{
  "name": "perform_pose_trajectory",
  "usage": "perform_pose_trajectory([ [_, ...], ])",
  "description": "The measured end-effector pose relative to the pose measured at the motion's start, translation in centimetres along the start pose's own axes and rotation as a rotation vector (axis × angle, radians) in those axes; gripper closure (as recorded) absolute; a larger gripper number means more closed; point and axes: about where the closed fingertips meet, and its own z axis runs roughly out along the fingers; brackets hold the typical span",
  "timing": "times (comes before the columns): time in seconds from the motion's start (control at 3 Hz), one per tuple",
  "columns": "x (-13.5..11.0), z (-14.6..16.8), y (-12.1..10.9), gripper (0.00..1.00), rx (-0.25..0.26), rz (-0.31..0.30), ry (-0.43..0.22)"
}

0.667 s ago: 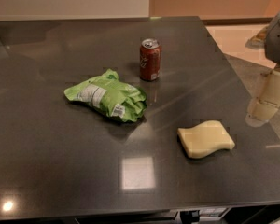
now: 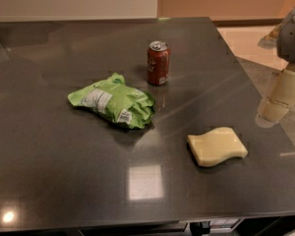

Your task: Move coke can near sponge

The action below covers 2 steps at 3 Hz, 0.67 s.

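Dark table (image 2: 49, 181), coke can (image 2: 158, 64), green bag (image 2: 113, 100), sponge (image 2: 217, 146), jaws at right

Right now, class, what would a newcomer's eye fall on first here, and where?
The bright green snack bag lies crumpled left of centre on the dark table, the red coke can upright behind it to the right. The pale sponge lies front right; the end effector hangs at the table's right edge.

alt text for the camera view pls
A red coke can stands upright on a dark table, apart from the yellow sponge at front right; a green snack bag lies left, the gripper at the right edge.
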Motion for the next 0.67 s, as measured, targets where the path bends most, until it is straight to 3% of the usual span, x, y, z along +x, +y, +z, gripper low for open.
perform_pose_trajectory([
  [0.67,-3.1,4.3,-6.0,0.00,-0.013,0.101,-0.109],
])
